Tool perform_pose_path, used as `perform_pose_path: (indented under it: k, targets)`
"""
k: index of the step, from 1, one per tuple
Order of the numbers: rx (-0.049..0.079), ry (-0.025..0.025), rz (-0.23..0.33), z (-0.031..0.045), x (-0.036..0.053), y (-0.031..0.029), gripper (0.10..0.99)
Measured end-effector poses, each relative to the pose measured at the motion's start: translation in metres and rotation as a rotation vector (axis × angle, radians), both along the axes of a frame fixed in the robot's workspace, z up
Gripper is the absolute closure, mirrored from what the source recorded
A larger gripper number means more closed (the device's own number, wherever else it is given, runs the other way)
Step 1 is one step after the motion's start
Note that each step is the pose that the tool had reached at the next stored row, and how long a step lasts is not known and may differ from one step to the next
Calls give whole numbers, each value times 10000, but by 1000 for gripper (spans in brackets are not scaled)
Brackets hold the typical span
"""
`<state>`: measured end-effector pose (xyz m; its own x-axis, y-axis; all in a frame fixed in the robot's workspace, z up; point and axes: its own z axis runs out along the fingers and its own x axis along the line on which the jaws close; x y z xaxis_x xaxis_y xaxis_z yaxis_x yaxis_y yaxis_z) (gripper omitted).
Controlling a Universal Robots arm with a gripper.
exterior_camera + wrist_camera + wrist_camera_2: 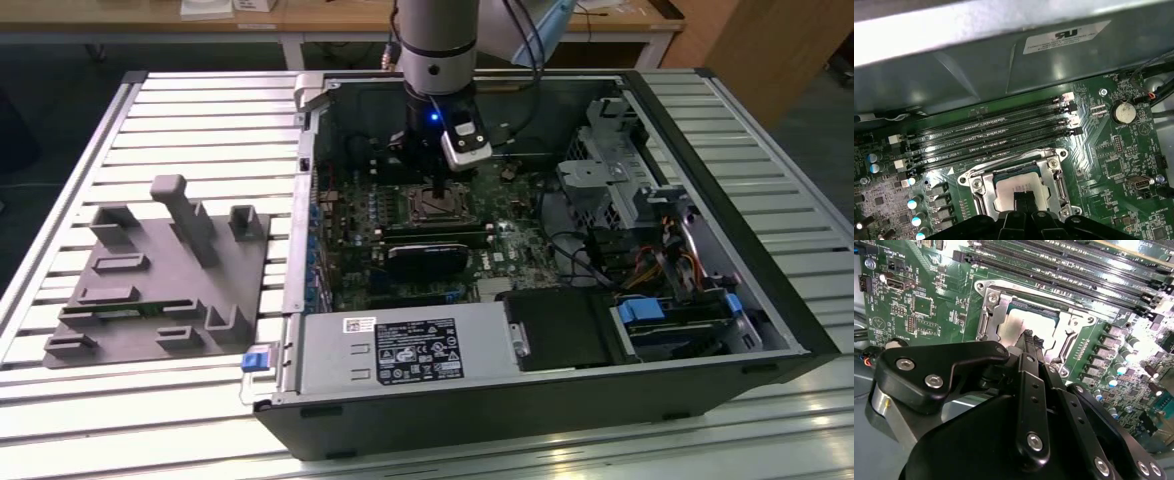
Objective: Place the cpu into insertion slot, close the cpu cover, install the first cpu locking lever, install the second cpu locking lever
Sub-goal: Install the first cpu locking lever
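a: where is the cpu right now?

b: it sits flat inside the insertion slot on the motherboard, its dull silver top showing through the square window of the cpu cover. the cover lies down over the slot, its metal frame around the chip on all sides in both wrist views.

a: and the jaws relative to the slot?

b: directly over it. in the first wrist view the two dark fingertips come together at the near edge of the chip, side by side with hardly any gap. in the second wrist view the same tips stand over the chip's silver top. i would call the jaws narrow, drawn nearly together, with nothing between them. whether the tips actually touch the metal i cannot tell.

a: what lies around the slot?

b: beside the slot, on its far side from the jaws in the first wrist view, run the long black memory slots. a round coin battery sits further off on the board.

a: and the wider scene?

b: in the exterior view the arm reaches down into the open computer case, with the slot below the wrist. a black graphics card lies just beside the slot. a grey fixture rests on the slatted counter, well apart from the slot, toward the exterior view's left.
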<state>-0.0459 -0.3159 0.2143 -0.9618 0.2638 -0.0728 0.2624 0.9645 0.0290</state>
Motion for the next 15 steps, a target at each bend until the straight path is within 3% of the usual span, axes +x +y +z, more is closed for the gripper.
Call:
perform_pose_path:
  k: [3,10,15]
  targets:
    - [-5,1,1,16,0,-1,980]
    - [-5,1,14,141,0,0,980]
    - [-27,2,18,154,5,-13,980]
